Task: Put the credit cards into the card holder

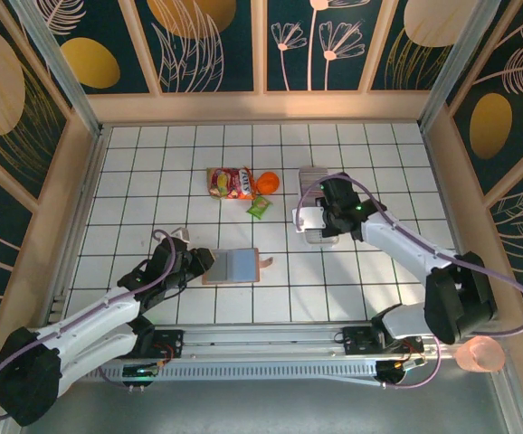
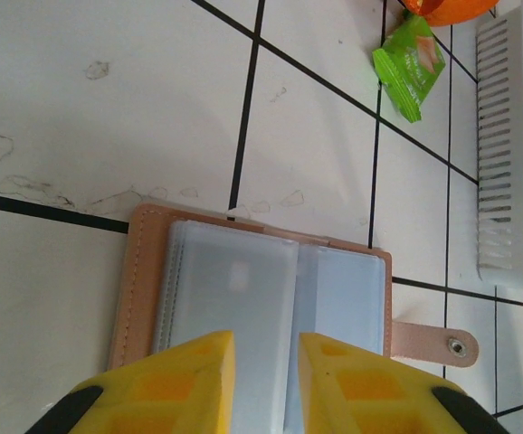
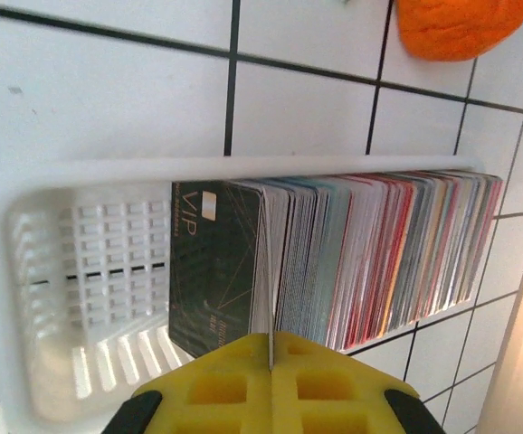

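Two grippers busy.
Our left gripper (image 2: 266, 351) gapes over the holder (image 2: 243, 289); right gripper (image 3: 269, 348) pinches a card (image 3: 265, 262) in the tray (image 3: 80, 262).

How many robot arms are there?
2. The left arm reaches the pink card holder, left gripper open above it. The right arm reaches the white tray, right gripper shut on one credit card.

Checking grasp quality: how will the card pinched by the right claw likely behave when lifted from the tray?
The card shows as a straight thin edge, so probably stiff and light. Smooth plastic might slip in the right claw. Packed tight against the other credit cards in the white tray, it could drag a neighbour up.
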Robot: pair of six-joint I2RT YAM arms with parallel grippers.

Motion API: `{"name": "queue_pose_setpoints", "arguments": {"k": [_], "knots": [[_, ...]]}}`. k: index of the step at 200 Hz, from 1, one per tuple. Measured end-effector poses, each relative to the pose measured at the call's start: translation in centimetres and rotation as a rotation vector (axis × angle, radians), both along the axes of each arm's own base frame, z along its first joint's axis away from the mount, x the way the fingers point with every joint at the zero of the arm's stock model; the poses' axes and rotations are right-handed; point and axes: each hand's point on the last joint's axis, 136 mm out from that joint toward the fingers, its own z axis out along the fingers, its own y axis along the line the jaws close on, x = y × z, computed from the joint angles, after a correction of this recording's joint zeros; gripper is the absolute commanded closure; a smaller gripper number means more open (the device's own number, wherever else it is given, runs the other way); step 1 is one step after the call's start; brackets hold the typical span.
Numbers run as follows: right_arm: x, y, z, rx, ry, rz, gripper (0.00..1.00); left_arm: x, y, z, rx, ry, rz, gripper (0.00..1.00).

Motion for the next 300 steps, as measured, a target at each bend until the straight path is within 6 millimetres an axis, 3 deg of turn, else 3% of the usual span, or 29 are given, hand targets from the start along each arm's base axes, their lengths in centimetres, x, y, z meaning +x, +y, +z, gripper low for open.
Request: {"name": "queue_pose_setpoints", "arguments": {"k": [37,65,104,129,139,154,180,192,210,233,268,300], "knots": [[-3.4,2.0,2.1,0.043,0.021,0.031,1.0,0.0,0.0,0.0,0.001,0.0,-0.003,0.8],[-5.5,4.1,5.4,0.159,-0.001,-0.003,1.0,0.0,-0.1,0.3,-0.006,-0.012,-0.004,0.8],[-5.8,7.0,12.6,0.634,0.016,-0.317,1.0,0.1,0.1,0.9,-0.019,-0.041,0.004,0.79],[-5.5,8.4,14.6,1.004,0.198,-0.588,1.0,0.1,0.6,0.8,-0.008,-0.046,0.024,0.78],[-5.8,9.5,14.1,1.118,0.317,-0.652,1.0,0.1,0.7,0.8,-0.007,-0.051,0.03,0.76],[-6.4,11.0,11.0,1.214,0.532,-0.799,1.0,0.2,0.9,0.9,-0.003,-0.055,0.037,0.76],[-7.7,13.0,4.4,1.195,0.791,-1.047,1.0,0.2,0.9,0.7,0.002,-0.05,0.038,0.77],[-8.9,14.2,2.6,1.179,0.863,-1.104,1.0,0.1,0.9,0.3,0.01,-0.037,0.035,0.77],[-10.4,16.7,1.3,1.174,0.972,-1.137,1.0,-0.2,0.9,-0.5,0.027,-0.006,0.028,0.78],[-10.8,18.9,-0.7,1.17,1.056,-1.186,1.0,-0.5,0.9,-1.6,0.048,0.032,0.017,0.8],[-10.9,20.4,-4.3,1.126,1.115,-1.276,1.0,-0.6,1.1,-2.4,0.075,0.052,0.015,0.86],[-10.8,21.1,-5.5,1.124,1.138,-1.316,1.0,-0.6,1.8,-2.7,0.113,0.048,0.029,0.91]]}}
